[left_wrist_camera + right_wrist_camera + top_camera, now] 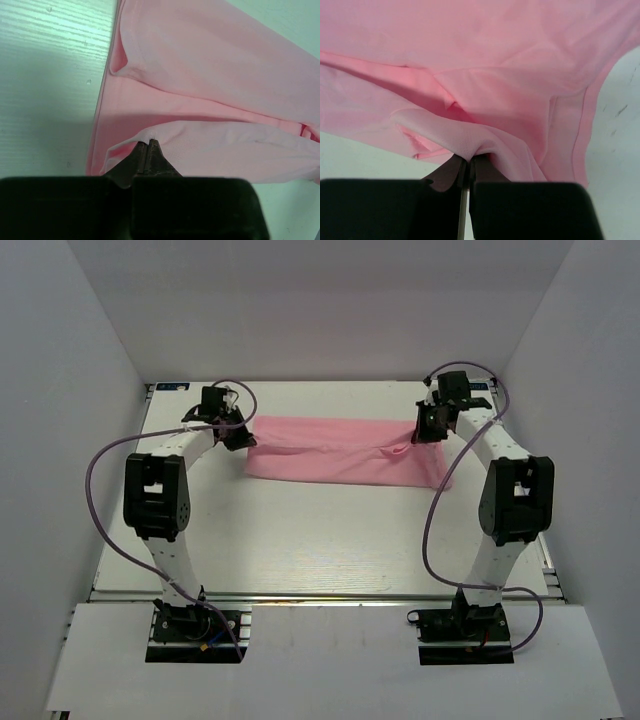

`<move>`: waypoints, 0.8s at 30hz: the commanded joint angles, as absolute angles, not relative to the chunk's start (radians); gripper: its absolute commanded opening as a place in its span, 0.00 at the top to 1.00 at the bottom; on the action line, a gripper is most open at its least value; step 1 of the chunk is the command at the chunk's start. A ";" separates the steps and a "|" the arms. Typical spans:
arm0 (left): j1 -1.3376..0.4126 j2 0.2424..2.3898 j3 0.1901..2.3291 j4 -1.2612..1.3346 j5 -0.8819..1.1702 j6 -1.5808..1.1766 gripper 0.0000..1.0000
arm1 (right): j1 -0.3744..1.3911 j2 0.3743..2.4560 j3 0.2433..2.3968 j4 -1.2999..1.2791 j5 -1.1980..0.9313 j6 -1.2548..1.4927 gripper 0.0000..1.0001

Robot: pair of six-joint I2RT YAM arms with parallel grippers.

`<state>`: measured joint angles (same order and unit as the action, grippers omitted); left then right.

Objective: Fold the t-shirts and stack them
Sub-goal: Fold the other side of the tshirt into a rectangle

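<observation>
One plain light pink t-shirt [345, 450] lies across the far middle of the white table, stretched sideways between my two grippers. My left gripper [243, 433] is shut on the shirt's left edge; in the left wrist view the fingertips [148, 142] pinch a raised fold of pink fabric [225, 100] above the flat layer. My right gripper [424, 432] is shut on the shirt's right side; in the right wrist view its closed jaws [468, 159] pinch a lifted ridge of fabric [485, 75], with a hem running down the right.
White walls enclose the table [300, 540] on three sides. Purple cables [95, 475] loop out from both arms. The arm bases [195, 625] stand at the near edge.
</observation>
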<state>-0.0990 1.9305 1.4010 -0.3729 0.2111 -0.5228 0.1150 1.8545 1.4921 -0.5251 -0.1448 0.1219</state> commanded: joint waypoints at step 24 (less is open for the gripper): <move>-0.092 2.048 1.640 -0.408 0.071 -0.543 0.00 | 0.063 2.221 2.004 -0.631 -0.279 -0.025 0.10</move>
